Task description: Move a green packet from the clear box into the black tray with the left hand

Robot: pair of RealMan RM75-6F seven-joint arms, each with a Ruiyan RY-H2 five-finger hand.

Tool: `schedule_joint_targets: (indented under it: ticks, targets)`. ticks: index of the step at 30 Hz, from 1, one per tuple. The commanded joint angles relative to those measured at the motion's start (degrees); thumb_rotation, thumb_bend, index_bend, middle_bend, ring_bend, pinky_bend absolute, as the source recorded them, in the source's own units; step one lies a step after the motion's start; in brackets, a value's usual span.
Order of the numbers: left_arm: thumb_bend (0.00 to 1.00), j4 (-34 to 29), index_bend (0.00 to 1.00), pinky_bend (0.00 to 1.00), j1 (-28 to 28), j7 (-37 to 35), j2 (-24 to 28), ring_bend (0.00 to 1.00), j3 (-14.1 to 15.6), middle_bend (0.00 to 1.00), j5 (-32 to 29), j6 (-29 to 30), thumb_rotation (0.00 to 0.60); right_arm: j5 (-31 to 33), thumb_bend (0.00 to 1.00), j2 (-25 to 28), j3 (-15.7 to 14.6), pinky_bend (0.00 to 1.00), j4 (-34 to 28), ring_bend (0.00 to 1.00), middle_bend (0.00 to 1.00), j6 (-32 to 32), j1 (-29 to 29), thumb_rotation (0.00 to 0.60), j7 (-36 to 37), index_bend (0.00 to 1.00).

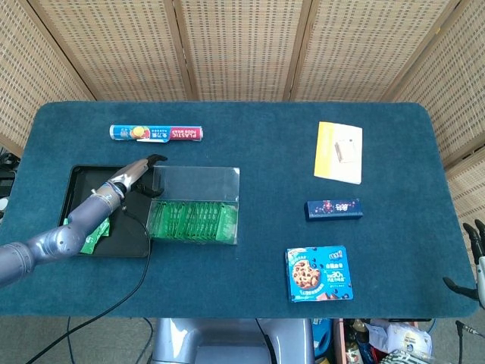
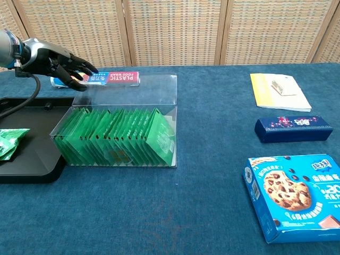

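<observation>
The clear box (image 1: 194,211) (image 2: 118,135) stands right of the black tray (image 1: 79,186) (image 2: 32,159), filled with a row of upright green packets (image 1: 189,221) (image 2: 119,139). Its clear lid (image 1: 197,183) stands raised at the back. My left hand (image 1: 135,173) (image 2: 59,65) hovers over the tray's far right corner, fingers spread and empty, the tips by the lid's left edge. Loose green packets (image 1: 92,230) (image 2: 9,141) lie in the tray. My right hand (image 1: 475,260) hangs at the table's right edge, fingers apart, holding nothing.
A plastic wrap roll (image 1: 157,133) (image 2: 109,78) lies behind the tray and box. On the right lie a yellow booklet (image 1: 339,152), a dark blue carton (image 1: 333,208) and a blue cookie box (image 1: 319,273).
</observation>
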Motion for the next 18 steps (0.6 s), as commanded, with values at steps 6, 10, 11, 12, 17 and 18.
schedule_joint_targets:
  ticks: [6,10,11,12,17,18]
  targets:
    - [0.41,-2.6,0.0,0.0,3.2,-2.1,1.7,0.0,-3.2,0.0,7.3,7.0,0.6,0.0,0.0,0.0,0.0,0.0,0.0,0.0,0.0,0.0,0.0,0.6,0.1,0.0]
    - [0.41,-6.6,0.0,0.0,5.4,-0.5,3.7,0.0,-4.0,0.0,14.6,14.6,0.6,-0.1,0.0,0.1,0.0,0.0,0.0,0.0,0.0,0.0,0.0,0.6,0.2,0.0]
    - [0.41,-7.7,0.0,0.0,5.9,0.0,4.1,0.0,-3.9,0.0,16.4,16.0,0.6,-0.1,0.0,0.1,0.0,0.0,0.0,0.0,0.0,0.0,0.0,0.6,0.2,0.0]
    - [0.41,-8.9,0.0,0.0,6.3,0.6,4.6,0.0,-3.6,0.0,18.3,17.1,0.6,0.0,0.0,0.1,0.0,0.0,0.0,0.0,0.0,0.0,0.0,0.6,0.2,0.0]
    - [0.4,-13.9,0.16,0.0,8.6,3.1,6.8,0.0,-1.2,0.0,30.8,20.9,0.6,0.0,0.0,0.2,0.2,0.0,-0.1,0.0,0.0,0.3,-0.1,0.6,0.4,0.0]
    - [0.4,-14.4,0.21,0.0,9.1,2.8,6.8,0.0,-0.5,0.0,34.0,21.2,0.6,0.0,0.0,0.3,0.2,0.0,-0.2,0.0,0.0,0.3,-0.1,0.6,0.4,0.0]
